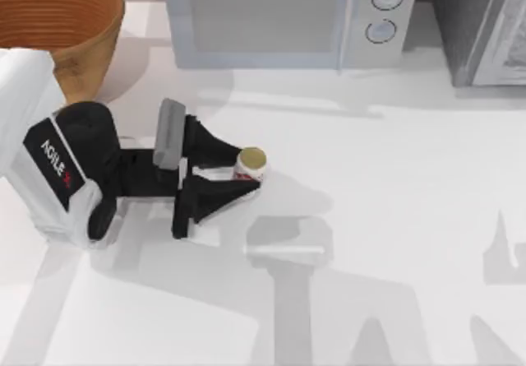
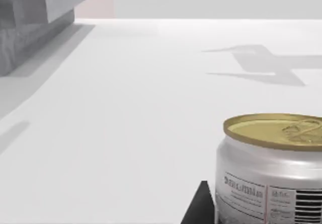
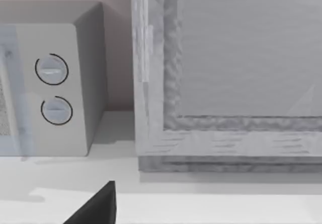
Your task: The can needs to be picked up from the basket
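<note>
The can (image 1: 251,164) is seen standing upright on the white counter (image 1: 394,218), left of the counter's middle and well apart from the basket (image 1: 62,20); the basket is set at the far left corner, and the can is outside it. The left hand (image 1: 246,173) is laid low over the counter, stretched toward the right edge, with its two black fingers (image 1: 222,148) placed on either side of the can; the fingers are closed against the can's sides, so the can is gripped. In the left wrist view the can (image 2: 271,168) is shown close up, silver with a printed label and a pale gold pull-tab top, and a black fingertip (image 2: 201,206) is seen just beside its wall. A grey-white microwave (image 1: 288,16) is placed along the far edge, beside the basket, with two round dials (image 1: 385,12) on its right side; a grey cabinet (image 1: 485,25) is stood at the far right corner. In the right wrist view the microwave (image 3: 55,83) and the cabinet (image 3: 231,78) are faced, and a dark finger (image 3: 98,206) of the right hand is visible; whether that hand is open or closed cannot be told.
</note>
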Controlling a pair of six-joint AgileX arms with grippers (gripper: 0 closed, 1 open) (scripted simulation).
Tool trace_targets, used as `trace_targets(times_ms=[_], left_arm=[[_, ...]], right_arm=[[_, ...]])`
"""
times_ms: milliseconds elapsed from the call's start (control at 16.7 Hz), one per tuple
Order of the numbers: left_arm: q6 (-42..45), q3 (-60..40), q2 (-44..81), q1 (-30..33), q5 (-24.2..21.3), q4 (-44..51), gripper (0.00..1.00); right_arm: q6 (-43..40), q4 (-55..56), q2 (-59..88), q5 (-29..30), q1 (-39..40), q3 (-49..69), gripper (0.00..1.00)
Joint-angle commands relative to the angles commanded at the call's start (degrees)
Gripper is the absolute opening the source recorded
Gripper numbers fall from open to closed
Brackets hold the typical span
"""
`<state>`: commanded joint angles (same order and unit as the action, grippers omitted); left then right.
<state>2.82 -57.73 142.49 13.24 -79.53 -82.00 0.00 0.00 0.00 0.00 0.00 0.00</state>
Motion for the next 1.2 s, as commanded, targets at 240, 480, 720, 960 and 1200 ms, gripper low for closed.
trace_targets(times_ms=[240,480,720,960,1200], left_arm=[[0.0,0.0,0.0,0.0,0.0,0.0,0.0],[0.0,0.0,0.0,0.0,0.0,0.0,0.15],[0.0,0.0,0.0,0.0,0.0,0.0,0.45],[0.0,0.0,0.0,0.0,0.0,0.0,0.75],[0.0,0.0,0.0,0.0,0.0,0.0,1.0]], right_arm=[[0.0,0.0,0.0,0.0,0.0,0.0,1.0],[0.0,0.0,0.0,0.0,0.0,0.0,1.0],[0.0,0.0,0.0,0.0,0.0,0.0,1.0],[0.0,0.0,0.0,0.0,0.0,0.0,1.0],[0.0,0.0,0.0,0.0,0.0,0.0,1.0]])
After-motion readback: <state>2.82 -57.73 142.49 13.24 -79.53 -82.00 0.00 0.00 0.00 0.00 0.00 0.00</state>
